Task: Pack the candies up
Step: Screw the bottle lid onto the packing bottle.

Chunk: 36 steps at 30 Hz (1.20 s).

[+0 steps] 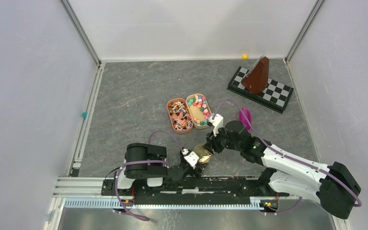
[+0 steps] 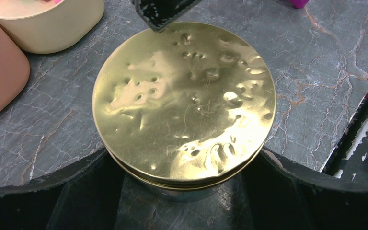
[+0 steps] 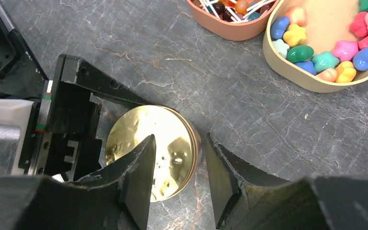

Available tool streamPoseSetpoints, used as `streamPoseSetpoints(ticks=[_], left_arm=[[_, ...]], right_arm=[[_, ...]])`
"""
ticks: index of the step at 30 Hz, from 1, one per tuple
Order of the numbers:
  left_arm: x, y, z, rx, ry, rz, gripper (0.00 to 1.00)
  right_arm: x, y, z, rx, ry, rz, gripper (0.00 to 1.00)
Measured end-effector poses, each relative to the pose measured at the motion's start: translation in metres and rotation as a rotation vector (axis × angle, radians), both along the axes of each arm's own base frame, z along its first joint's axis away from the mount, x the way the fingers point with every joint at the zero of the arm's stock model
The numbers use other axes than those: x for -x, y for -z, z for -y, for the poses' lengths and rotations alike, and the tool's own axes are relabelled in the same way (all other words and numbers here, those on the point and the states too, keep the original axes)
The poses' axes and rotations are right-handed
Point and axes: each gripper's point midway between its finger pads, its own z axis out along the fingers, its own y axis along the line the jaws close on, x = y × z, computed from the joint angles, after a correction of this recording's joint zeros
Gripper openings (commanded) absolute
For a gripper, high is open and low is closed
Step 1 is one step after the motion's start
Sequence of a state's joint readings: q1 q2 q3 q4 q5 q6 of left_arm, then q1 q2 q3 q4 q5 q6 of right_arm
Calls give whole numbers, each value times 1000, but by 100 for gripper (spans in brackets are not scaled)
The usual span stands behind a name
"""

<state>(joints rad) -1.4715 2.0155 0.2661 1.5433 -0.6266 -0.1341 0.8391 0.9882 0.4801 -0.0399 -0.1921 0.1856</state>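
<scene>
**Two sets of fingers meet at a gold-lidded tin**

Both arms reach to one spot near the front of the desk [image 1: 139, 91], where a round tin [image 1: 202, 154] with a dented gold lid [image 2: 184, 100] stands upright. The left fingers [image 2: 76, 191] press against opposite sides of the tin below the lid, holding it. The right fingers [image 3: 136, 177] are parted by a narrow gap and straddle the lid's rim. One lies over the gold top and the other hangs outside the edge, so they are not closed on it.

The candies [image 3: 335, 50], star-like pieces in pink, yellow, green, blue and orange, lie in a beige oval tray [image 3: 287, 67] farther back on the desk, apart from the tin. Against that tray's left side sits an orange-brown tray [image 1: 172, 106] of wrapped sweets [image 1: 181, 119]. A magenta object [image 1: 245, 115] lies to the right of the trays. A brown pyramid [image 1: 258, 75] stands on a chequered board [image 1: 278, 96] at the far right.
</scene>
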Motion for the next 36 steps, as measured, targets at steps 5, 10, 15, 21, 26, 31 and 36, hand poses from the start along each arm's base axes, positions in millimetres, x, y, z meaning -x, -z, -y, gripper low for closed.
streamPoseSetpoints(ticks=[5,10,15,21,26,31,36], left_arm=[[0,0,1,-1,2,1,71],[0,0,1,0,3,1,71],[0,0,1,0,3,1,71],[0,0,1,0,3,1,71],[0,0,1,0,3,1,71],[0,0,1,-1,3,1,71],[0,0,1,-1,3,1,71]], right_arm=[[-8,2,-1,-10,15,-2,42],[-11,6,-3,-22,18,-18,38],[-8,16,-2,-23,12,-49,34],[-4,23,-1,-36,8,-71,30],[0,23,0,-62,6,-74,26],[4,23,5,-81,16,-70,22],[9,23,11,-102,30,-70,20]])
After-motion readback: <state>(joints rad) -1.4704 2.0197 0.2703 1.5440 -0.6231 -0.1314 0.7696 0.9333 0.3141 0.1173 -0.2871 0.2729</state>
